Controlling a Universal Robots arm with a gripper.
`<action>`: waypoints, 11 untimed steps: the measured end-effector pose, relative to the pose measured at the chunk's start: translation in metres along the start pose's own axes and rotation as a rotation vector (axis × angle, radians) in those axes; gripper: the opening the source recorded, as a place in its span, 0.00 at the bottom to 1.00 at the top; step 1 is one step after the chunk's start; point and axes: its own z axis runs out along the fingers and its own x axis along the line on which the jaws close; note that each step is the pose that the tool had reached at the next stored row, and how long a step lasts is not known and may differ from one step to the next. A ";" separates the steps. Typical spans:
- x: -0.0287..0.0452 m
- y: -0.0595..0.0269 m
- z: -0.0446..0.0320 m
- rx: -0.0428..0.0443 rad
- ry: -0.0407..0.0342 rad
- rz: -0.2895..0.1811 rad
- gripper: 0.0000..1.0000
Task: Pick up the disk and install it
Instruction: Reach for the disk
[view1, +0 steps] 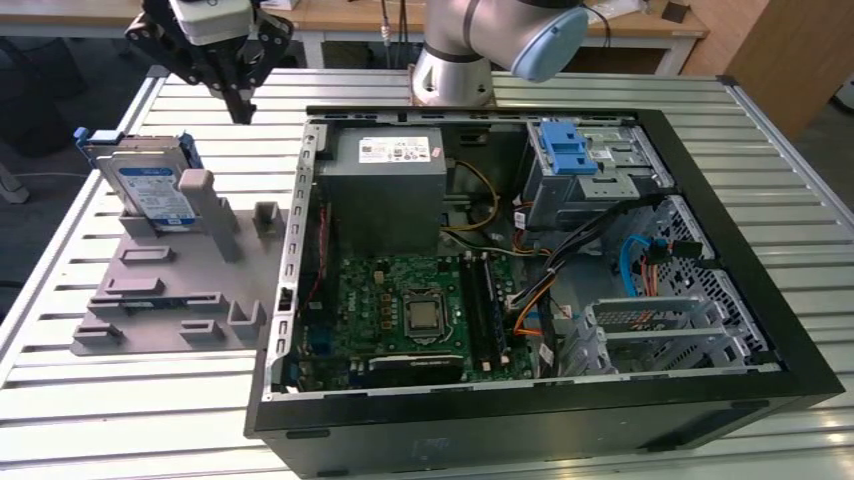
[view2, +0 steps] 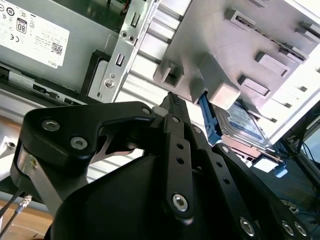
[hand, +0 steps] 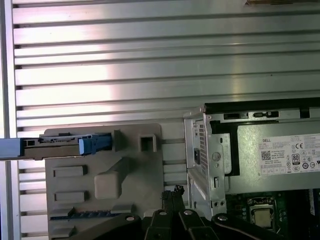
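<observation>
The disk (view1: 147, 185) stands on edge in a slot at the far end of a grey holder (view1: 174, 290), on the exterior view's left. It is silver with a blue-and-white label and a blue bracket. My gripper (view1: 243, 105) hangs above the table beyond the holder, between the disk and the open computer case (view1: 534, 400), touching neither. Its black fingers are shut with nothing between them. In the second wrist view my gripper (view2: 171, 98) points toward the holder and the disk (view2: 240, 125). The first wrist view shows my gripper (hand: 172, 192) and the disk (hand: 60, 145) edge-on.
The open case holds a grey power supply box (view1: 387, 190), a motherboard (view1: 414, 310), loose cables, and a grey metal cage with a blue latch (view1: 567, 150). The arm's base (view1: 454, 70) stands behind the case. The slatted metal table (view1: 134, 420) runs along the near edge.
</observation>
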 end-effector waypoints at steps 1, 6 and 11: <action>0.0013 0.0001 0.0001 0.0000 0.0003 0.000 0.11; 0.0077 0.0008 0.0003 0.0001 0.0021 0.000 0.11; 0.0144 0.0015 0.0005 0.0003 0.0037 0.000 0.11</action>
